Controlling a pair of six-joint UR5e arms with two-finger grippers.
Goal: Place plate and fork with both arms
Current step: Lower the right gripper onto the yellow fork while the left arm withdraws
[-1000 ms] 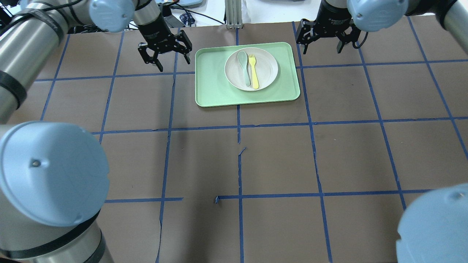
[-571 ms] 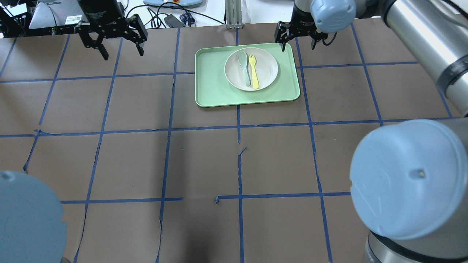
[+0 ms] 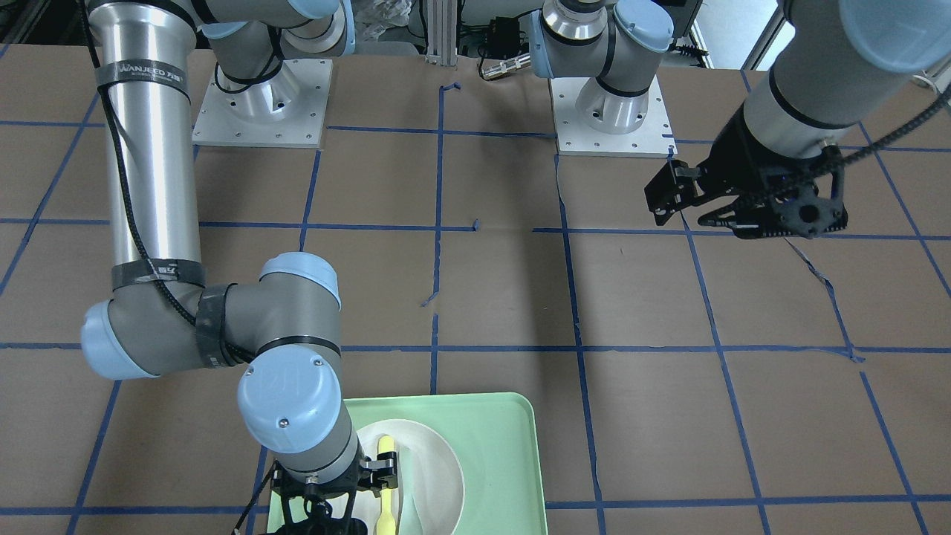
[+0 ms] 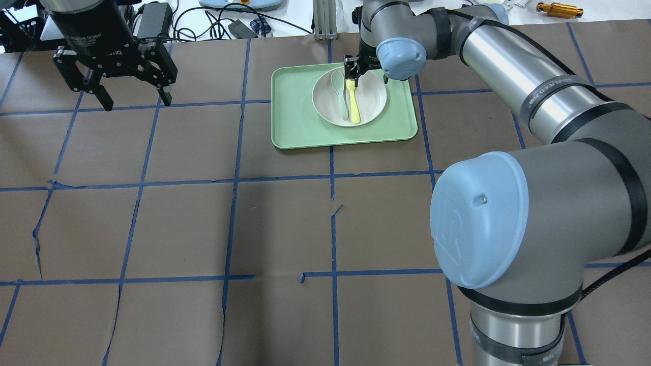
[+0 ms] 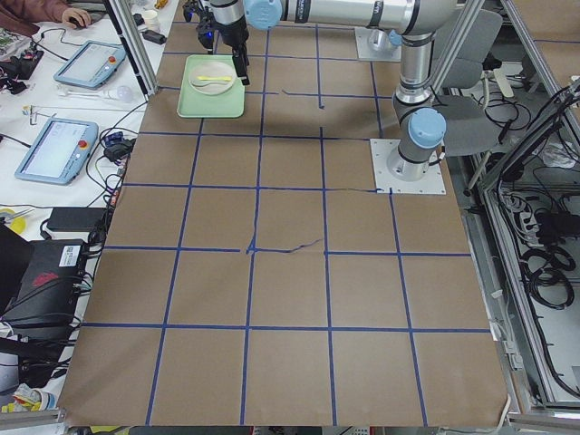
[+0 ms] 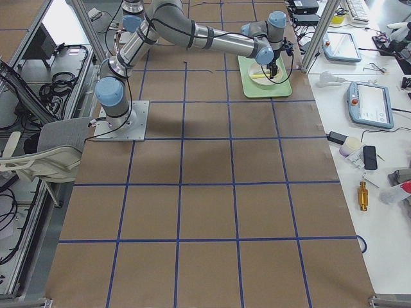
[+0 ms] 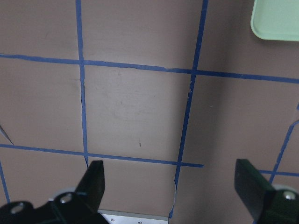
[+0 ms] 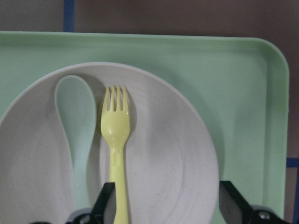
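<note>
Hovering low over the plate (image 8: 180, 154), the right end effector (image 8: 166, 191) is holding its two fingers spread wide and gripping nothing, with the handle of the fork (image 8: 117, 140) running between them, close to one finger. That finger appears to be lining up with the narrow gap between the fork and a pale grey-green spoon (image 8: 74, 107), a stance that looks meant for pinching the slim handle without catching the spoon. The yellow fork is lying flat in the plate, side by side with the spoon, tines pointing toward the far rim. The plate itself is sitting inside a mint-green tray (image 8: 243, 93) at the far side of the surface (image 4: 285, 218), which is why the right arm (image 4: 508, 66) is stretching nearly its full reach across the blue-taped grid. Off to the tray's other side, the left end effector (image 4: 136, 101) is hanging above bare brown surface, well apart from the tray, its fingers likewise spread and empty. It is probably waiting its turn at the plate while the fork is being dealt with. Neither plate nor fork is yet being lifted.
</note>
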